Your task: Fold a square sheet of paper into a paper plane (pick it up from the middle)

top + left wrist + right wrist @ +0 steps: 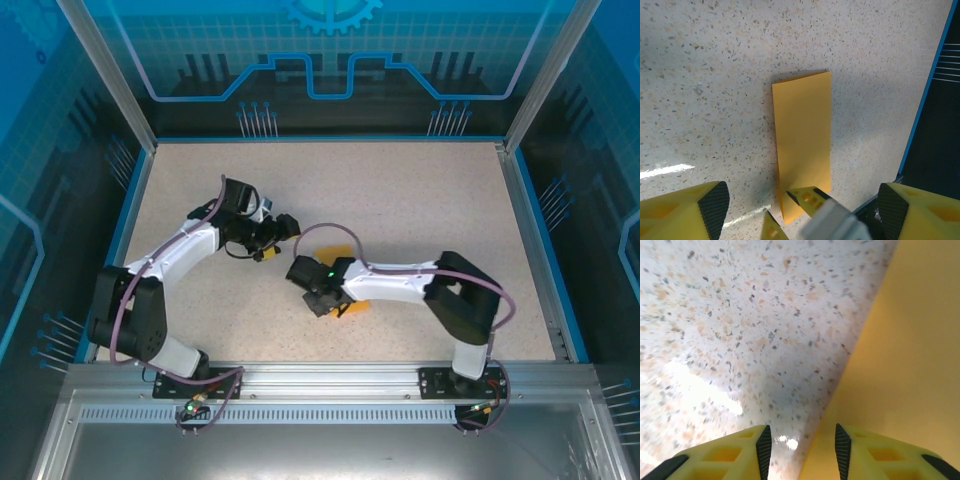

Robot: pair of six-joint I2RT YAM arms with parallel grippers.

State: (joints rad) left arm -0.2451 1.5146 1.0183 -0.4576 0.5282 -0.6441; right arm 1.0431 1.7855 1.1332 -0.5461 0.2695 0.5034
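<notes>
**A:** Entry one, the task piece?

**B:** Square sheet of paper. It is bright orange, folded to a long narrow rectangle, and lies flat on the speckled tabletop. It sits about mid-table, under the right arm, with its long side running roughly near to far. From overhead the right arm crosses over its middle, so orange shows on the far side of the arm and again as a small patch on the near side.

**A:** Entry two?

**B:** Left gripper. It is just left of the sheet, towards the sheet's far part. The jaws are wide and nothing is between them. In its wrist view the black pads stand well apart at the bottom corners, and the sheet stretches away between them.

**A:** Entry three?

**B:** Right gripper. It is at the near left part of the sheet. The jaws are parted by a narrow gap and clamp nothing. In its wrist view one finger is over bare tabletop and the other over orange, with the sheet's long edge running through the gap. I cannot tell whether the tips touch the paper.

**A:** Anything else?

**B:** A purple cable arches over the sheet's far end.
</notes>
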